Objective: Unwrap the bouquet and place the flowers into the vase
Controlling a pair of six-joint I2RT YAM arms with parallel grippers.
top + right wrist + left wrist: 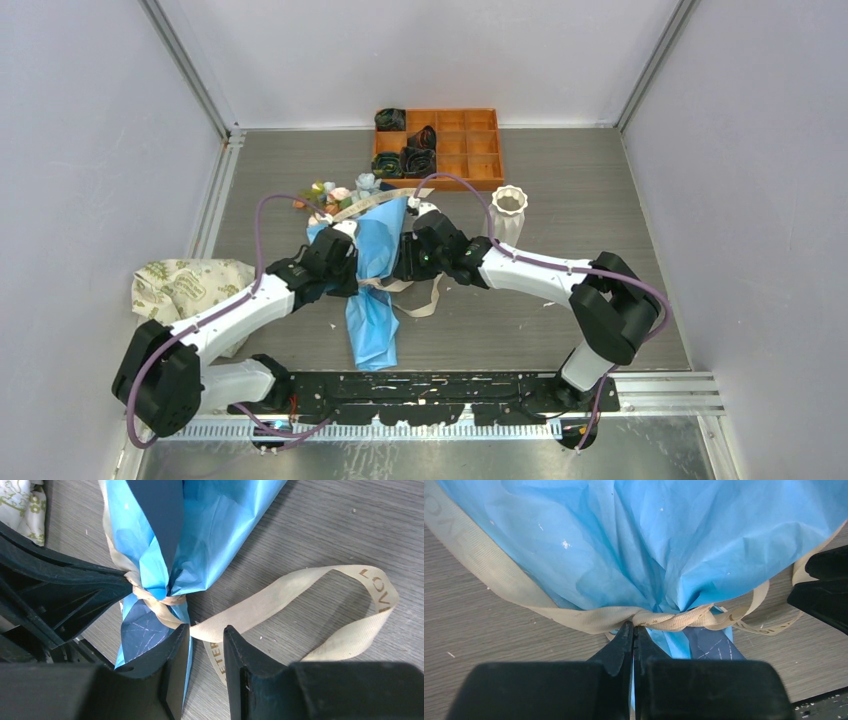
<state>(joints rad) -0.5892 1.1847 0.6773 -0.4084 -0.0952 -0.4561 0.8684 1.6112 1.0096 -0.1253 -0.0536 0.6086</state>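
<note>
Both end effectors at the bouquet (372, 262) knot, bouquet lying on the surface (590, 190).
Left end effector (633, 630) fully closed, tips touching the beige ribbon (664, 620) knot; can't tell if ribbon is pinched. Blue wrapping paper (649, 545) fans out just ahead, flowers (338, 194) beyond. Right end effector (207, 631) partly open, loose ribbon tail in the gap, unclamped. Vase (508, 214) upright to its right, apart.
</note>
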